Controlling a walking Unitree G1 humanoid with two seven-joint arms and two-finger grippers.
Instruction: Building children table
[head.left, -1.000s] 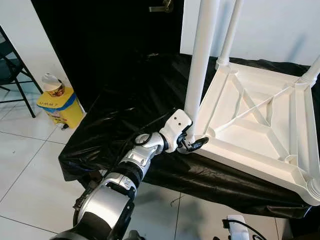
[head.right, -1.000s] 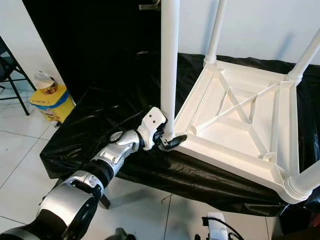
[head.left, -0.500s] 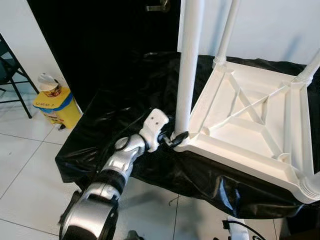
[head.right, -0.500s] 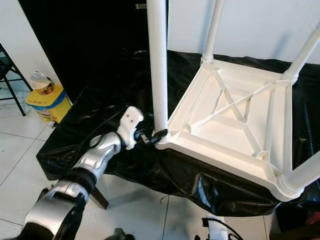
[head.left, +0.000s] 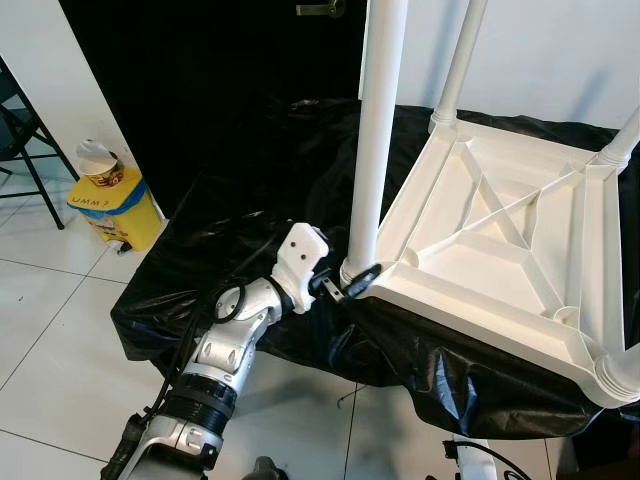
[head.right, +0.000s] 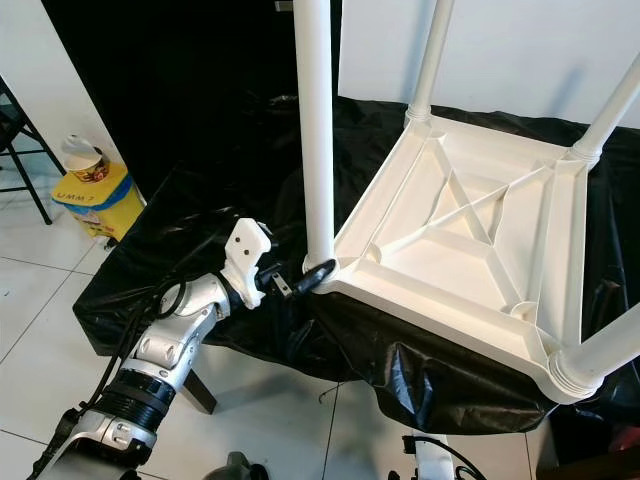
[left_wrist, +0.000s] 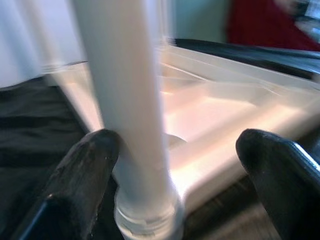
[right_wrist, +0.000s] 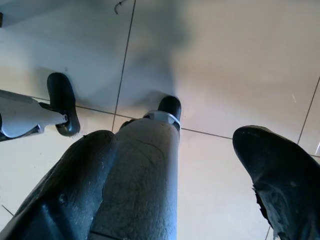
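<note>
A white children's table (head.left: 500, 230) lies upside down on a low platform draped in black cloth (head.left: 240, 220), its legs pointing up. My left gripper (head.left: 355, 280) is at the table's near left corner, at the foot of the near-left leg (head.left: 375, 150). In the left wrist view the left gripper (left_wrist: 177, 150) is open, with that leg (left_wrist: 132, 100) between its fingers and close against one finger (left_wrist: 87, 165). My right gripper (right_wrist: 175, 150) hangs idle and open, pointing at the tiled floor (right_wrist: 225, 65) beside my own leg.
A yellow bin (head.left: 110, 205) with a blue rim and a cup on top stands on the floor to the left. A black folding chair (head.left: 25, 130) is further left. The cloth hangs in folds (head.left: 440, 365) below the table's front edge.
The view has shifted. The table's near corner has slid to the left, towards the platform's front edge, and the cloth under it has bunched. My left gripper stayed at that corner.
</note>
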